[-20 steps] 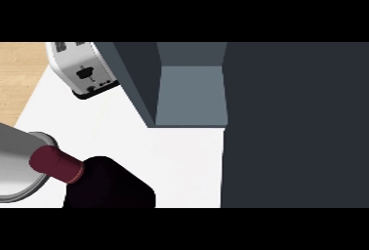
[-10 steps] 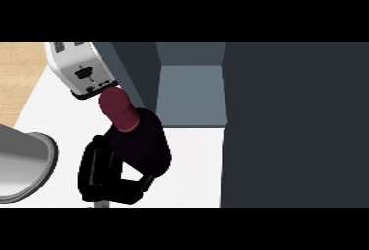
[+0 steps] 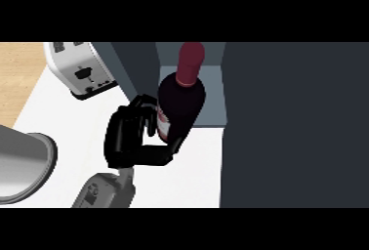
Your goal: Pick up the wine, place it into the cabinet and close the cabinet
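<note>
The wine bottle point(image 3: 180, 100) has a dark body, a burgundy neck and a white label. It is held above the white counter point(image 3: 187, 180), its neck pointing away from me into the cabinet's grey-blue opening point(image 3: 213, 105). My left hand point(image 3: 128, 139) is shut on the bottle's lower body from the left, fingers point(image 3: 140, 110) curled over it and the thumb under it. Its grey forearm point(image 3: 104, 191) enters from the lower edge. The right hand does not show.
A white toaster point(image 3: 79, 68) stands at the back left beside the cabinet's side wall point(image 3: 133, 68). A large dark cabinet panel point(image 3: 296, 127) fills the right half of the view. A grey metal pot point(image 3: 22, 166) sits at the lower left.
The left hand has carried the bottle right and farther away. The neck, earlier in front of the toaster, now lies in the cabinet opening.
</note>
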Motion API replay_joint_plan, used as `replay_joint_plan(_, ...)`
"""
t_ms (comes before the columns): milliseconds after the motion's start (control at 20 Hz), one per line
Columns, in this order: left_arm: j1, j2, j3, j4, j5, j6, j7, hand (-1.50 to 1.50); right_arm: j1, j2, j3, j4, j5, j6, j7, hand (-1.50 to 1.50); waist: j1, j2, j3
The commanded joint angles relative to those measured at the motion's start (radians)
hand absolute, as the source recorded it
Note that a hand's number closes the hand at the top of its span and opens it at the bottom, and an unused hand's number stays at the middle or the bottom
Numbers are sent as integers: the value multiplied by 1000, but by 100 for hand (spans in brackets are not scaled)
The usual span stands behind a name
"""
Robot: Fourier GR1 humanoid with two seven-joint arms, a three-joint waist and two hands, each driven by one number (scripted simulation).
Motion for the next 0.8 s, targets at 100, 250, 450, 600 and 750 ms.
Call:
replay_joint_plan(100,-152,0,-48,167,-28,93,12,150,12,-5,-28,38,-5,33,-62,-150,-3,1,0)
replay_joint_plan(250,-199,0,-74,305,19,125,-91,150,62,-26,-56,-9,-65,60,-36,-150,-9,1,0)
replay_joint_plan(450,-259,0,-153,383,121,220,-145,150,32,-23,-68,70,-37,71,-98,-150,-10,2,0)
replay_joint_plan(600,-215,0,-135,420,176,175,-197,150,39,-15,-27,21,-16,54,-49,-150,-6,1,0)
replay_joint_plan(750,-211,0,-170,470,194,190,-242,150,78,31,28,38,53,54,-107,-150,-5,1,0)
